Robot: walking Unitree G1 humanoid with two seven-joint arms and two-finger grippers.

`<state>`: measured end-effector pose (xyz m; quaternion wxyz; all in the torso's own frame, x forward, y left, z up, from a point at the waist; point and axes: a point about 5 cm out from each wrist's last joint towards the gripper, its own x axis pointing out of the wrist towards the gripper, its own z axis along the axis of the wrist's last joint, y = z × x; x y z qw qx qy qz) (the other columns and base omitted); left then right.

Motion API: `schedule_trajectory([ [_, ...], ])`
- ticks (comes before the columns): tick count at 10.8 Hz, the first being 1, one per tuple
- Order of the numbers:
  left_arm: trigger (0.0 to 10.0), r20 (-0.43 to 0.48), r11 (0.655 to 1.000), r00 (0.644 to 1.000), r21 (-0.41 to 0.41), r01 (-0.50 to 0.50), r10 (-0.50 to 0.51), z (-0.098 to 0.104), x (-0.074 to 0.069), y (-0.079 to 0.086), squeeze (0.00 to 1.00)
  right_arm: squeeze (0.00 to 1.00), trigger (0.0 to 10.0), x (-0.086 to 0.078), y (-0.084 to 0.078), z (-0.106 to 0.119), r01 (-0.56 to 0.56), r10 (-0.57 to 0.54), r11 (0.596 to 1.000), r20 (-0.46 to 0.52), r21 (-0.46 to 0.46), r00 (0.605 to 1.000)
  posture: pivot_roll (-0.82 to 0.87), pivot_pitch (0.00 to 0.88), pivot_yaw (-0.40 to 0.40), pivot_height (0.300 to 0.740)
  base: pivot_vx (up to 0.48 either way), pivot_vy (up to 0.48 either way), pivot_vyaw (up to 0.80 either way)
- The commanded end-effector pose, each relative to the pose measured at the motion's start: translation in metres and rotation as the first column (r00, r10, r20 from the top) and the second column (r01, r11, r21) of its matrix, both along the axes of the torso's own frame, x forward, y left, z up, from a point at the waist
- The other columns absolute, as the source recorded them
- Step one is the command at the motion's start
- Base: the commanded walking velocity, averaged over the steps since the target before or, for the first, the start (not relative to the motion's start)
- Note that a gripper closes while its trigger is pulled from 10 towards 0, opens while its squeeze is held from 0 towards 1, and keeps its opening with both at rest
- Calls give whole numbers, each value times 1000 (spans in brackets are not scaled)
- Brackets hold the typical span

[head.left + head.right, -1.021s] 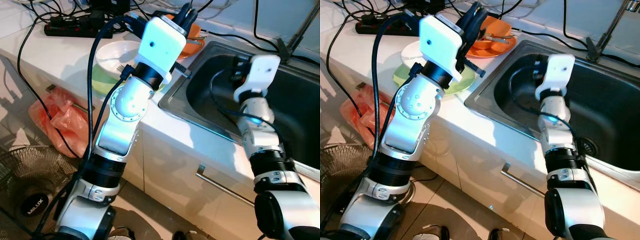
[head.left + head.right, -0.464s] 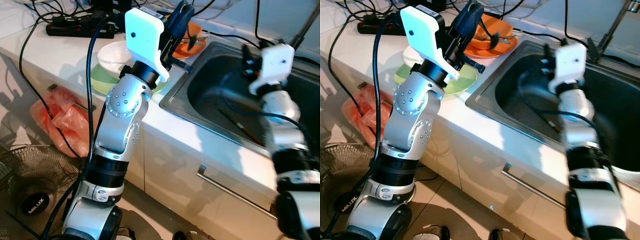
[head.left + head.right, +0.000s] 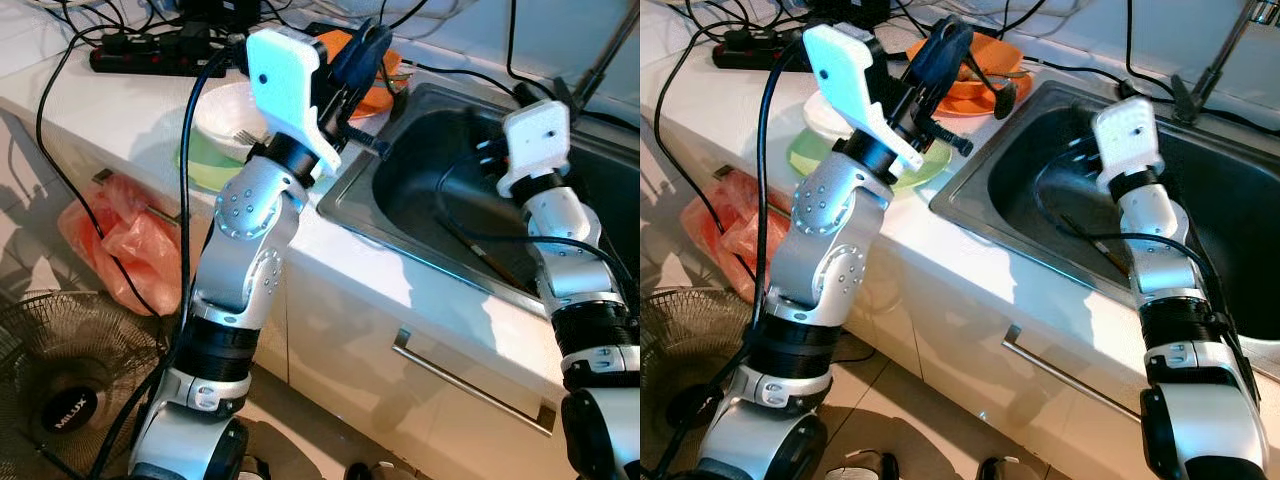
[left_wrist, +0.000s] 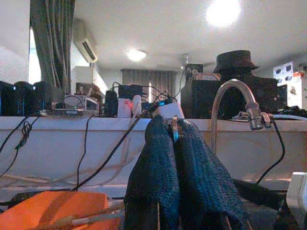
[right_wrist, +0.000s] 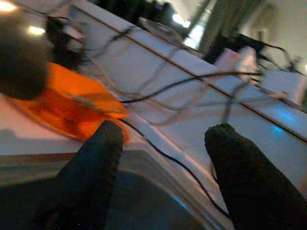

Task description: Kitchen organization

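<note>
Since a second ago, the left gripper (image 3: 952, 45) has held a dark metal ladle (image 3: 992, 84) clear of the orange plastic plate (image 3: 985, 92); its black fingers (image 4: 158, 167) are clamped together on the handle, whose silver tip pokes up between them, and the scoop hangs just above the plate's rim. Beside it lies the stainless steel sink (image 3: 450, 240), where the right gripper (image 5: 163, 163) hovers with fingers spread apart, holding nothing. A thin dark utensil (image 3: 478, 253) rests in the basin.

My head views are bright and sharp, with hard arm shadows across the worktop (image 3: 120, 120). The right wrist picture is soft and smeared; ceiling lamps (image 4: 223, 12) glare in the left wrist view.
</note>
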<state>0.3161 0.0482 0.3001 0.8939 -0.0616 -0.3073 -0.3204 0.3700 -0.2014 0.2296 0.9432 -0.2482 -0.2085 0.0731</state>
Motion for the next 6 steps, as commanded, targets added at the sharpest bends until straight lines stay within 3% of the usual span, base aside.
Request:
schedule_trajectory([
  [1, 10000, 24, 999, 999, 4, 36, -36, 5, -6, -4, 0, 204, 10000, -4, 7, -1, -64, 64, 998, -1, -18, 998, 45, 92, -27, 740, 0, 0, 0],
  [2, 10000, 38, 999, 999, 26, 32, -33, 4, -6, -6, 0, 0, 10000, -7, 17, -7, -162, 160, 986, -41, -41, 986, 43, 90, -26, 740, 0, 0, 0],
  [5, 10000, 36, 999, 998, 34, 43, -44, 3, -7, -7, 0, 0, 10000, -16, 30, -10, -308, 306, 951, -70, -20, 949, 42, 85, -25, 740, 0, 0, 0],
  [6, 10000, 34, 998, 998, 36, 49, -50, 3, -8, -8, 0, 0, 10000, -17, 30, -7, -308, 307, 951, -52, -8, 950, 42, 85, -25, 740, 0, 0, 0],
])
